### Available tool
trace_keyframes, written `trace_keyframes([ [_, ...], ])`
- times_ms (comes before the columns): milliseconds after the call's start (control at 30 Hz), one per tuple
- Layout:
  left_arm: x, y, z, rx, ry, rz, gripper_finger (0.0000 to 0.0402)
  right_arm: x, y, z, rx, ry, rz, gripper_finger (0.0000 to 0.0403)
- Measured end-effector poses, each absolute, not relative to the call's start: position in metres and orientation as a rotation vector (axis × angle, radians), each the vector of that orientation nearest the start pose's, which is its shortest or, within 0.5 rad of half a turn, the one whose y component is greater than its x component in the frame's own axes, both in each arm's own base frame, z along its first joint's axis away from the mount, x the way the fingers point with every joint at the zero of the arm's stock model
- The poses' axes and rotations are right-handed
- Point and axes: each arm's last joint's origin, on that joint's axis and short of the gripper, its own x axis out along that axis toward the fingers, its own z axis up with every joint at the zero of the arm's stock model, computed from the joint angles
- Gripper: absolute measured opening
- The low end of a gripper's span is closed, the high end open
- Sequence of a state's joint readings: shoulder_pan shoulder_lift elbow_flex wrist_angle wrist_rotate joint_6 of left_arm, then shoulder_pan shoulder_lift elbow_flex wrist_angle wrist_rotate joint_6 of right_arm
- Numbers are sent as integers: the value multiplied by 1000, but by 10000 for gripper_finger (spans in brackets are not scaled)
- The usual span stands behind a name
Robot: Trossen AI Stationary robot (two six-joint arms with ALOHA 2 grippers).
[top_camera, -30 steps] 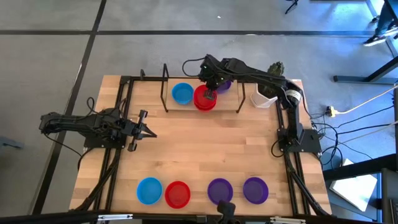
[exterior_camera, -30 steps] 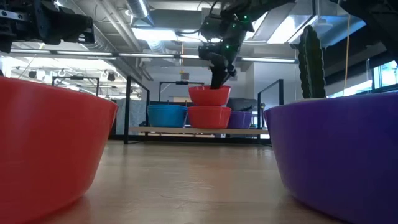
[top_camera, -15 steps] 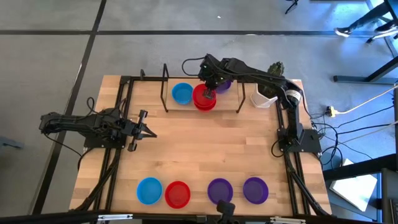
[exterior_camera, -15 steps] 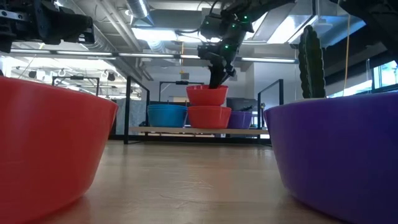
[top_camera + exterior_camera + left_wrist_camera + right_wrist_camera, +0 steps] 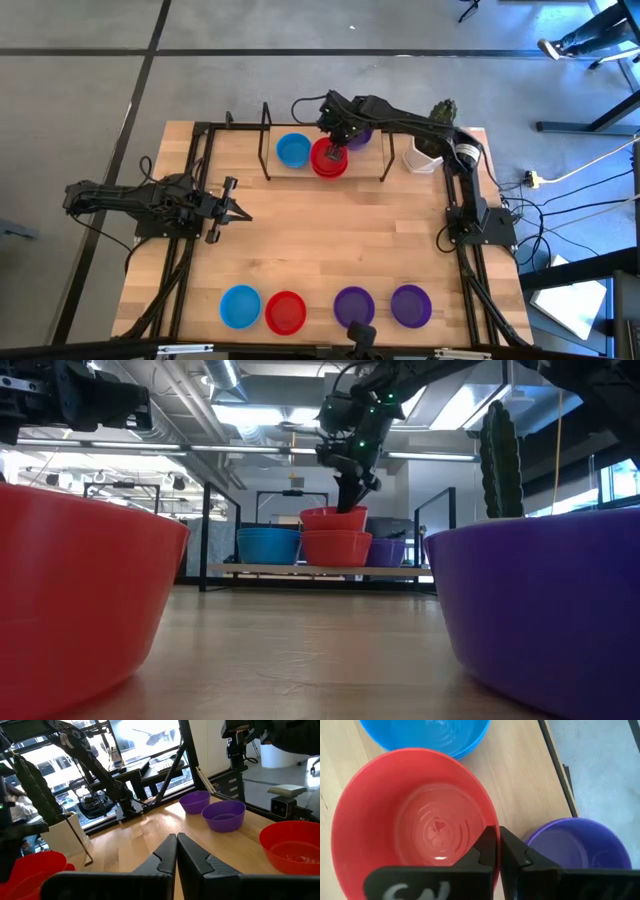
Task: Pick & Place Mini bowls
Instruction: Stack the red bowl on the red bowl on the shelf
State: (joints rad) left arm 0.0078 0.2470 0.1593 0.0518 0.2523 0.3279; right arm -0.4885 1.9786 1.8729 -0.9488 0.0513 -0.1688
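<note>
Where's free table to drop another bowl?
Bare wood across the table's middle, between the rack and the near row: blue bowl to purple bowl. Rack is crowded: right gripper pinching a red bowl. Left gripper idles left.

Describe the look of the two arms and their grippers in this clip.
Both arms are dark, near-black, built of jointed segments with black cables along them. The left gripper ends in two slim, pointed dark fingers. The right gripper has matching dark fingers, small green lights on its wrist housing, and a pale band on the arm near its base. Black cables trail from the base.
</note>
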Motion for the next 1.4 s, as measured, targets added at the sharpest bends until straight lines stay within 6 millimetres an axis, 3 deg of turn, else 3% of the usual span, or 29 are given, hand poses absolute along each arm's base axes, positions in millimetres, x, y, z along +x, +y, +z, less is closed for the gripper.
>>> trace_keyframes([
  [333, 109, -6, 203, 322, -5, -248, 10, 375, -201, 288, 70, 1101, -382, 11],
  [1033, 109, -6, 203, 348, -9, -248, 4, 377, -202, 290, 12, 1082, -368, 108],
  [1233, 109, -6, 203, 348, -9, -248, 8, 378, -203, 303, -17, 1048, -368, 150],
  [1400, 109, -6, 203, 348, -8, -248, 5, 378, -201, 325, -7, 1009, -383, 164],
])
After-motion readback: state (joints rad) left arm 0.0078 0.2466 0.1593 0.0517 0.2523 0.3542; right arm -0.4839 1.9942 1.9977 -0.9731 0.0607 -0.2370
